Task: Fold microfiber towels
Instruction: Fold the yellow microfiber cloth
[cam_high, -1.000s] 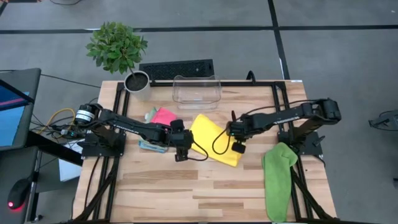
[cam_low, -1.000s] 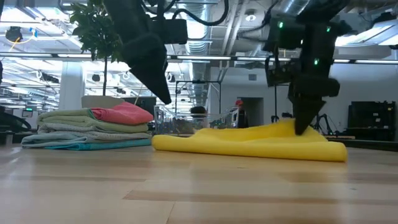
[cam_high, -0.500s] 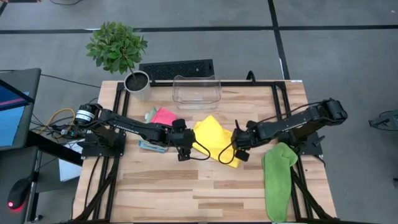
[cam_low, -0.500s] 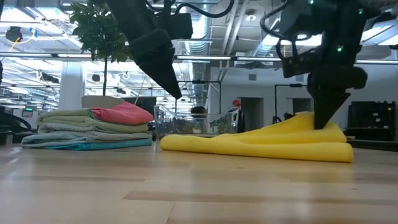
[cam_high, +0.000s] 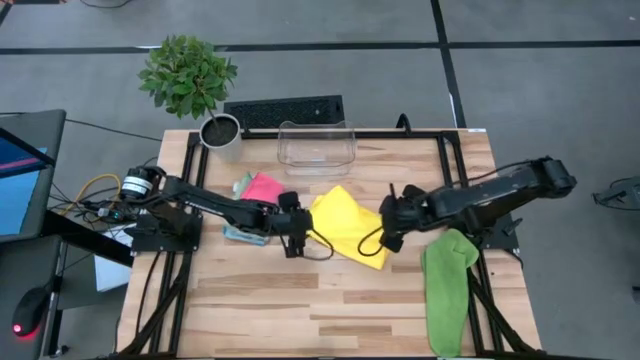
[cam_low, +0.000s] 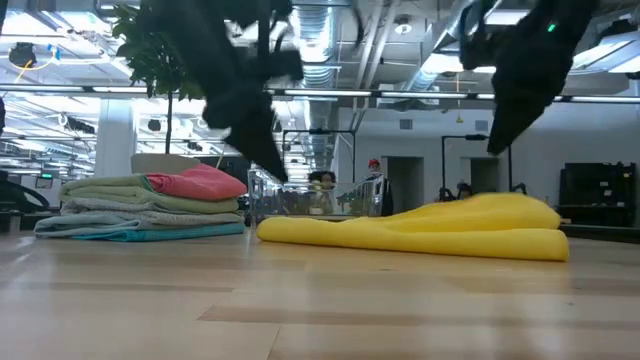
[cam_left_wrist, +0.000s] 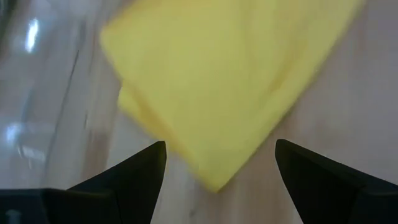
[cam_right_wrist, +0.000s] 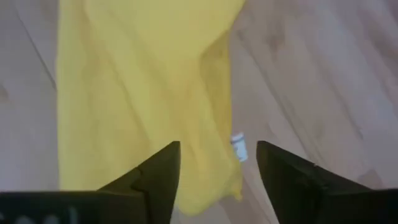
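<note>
Right tool let go and lifted, now open off yellow towel, folded over; left tool open. Stack at 9 o'clock done; green towel unfolded.

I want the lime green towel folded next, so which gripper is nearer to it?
Right. The right gripper hovers over the yellow towel's right end, nearer the lime green towel; the left gripper is across the yellow towel, farther away.

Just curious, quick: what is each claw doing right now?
Left claw: open, empty, above the yellow microfiber towel.
Right claw: open, empty, above it.
</note>
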